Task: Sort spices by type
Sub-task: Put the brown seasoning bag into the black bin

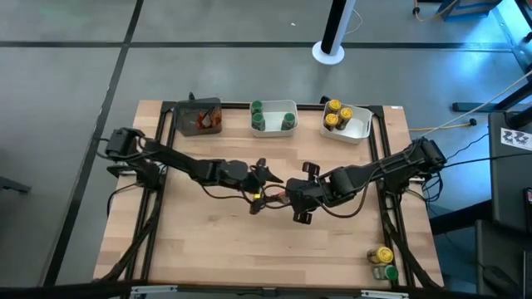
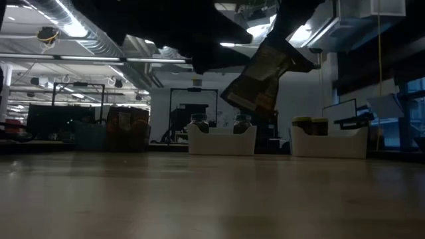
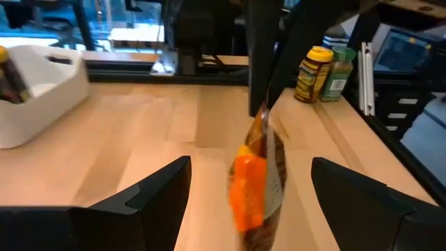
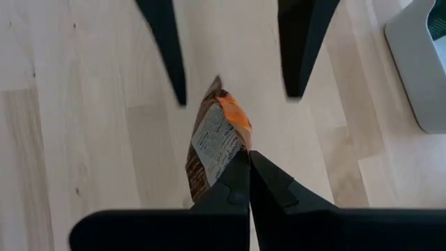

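Spice packet held between both arms

Spice packet hangs above the middle of the table, pinched by the right gripper, whose fingers are closed on its edge. The left gripper stands wide open around it, not touching.

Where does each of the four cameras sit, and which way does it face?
High: overhead, straight down on table, both arms.
Low: tabletop level, facing the trays; the spice packet hangs above.
Left wrist: behind the open left gripper, facing the packet.
Right wrist: behind the right gripper, shut on the packet.
Shared: every view shows the packet.
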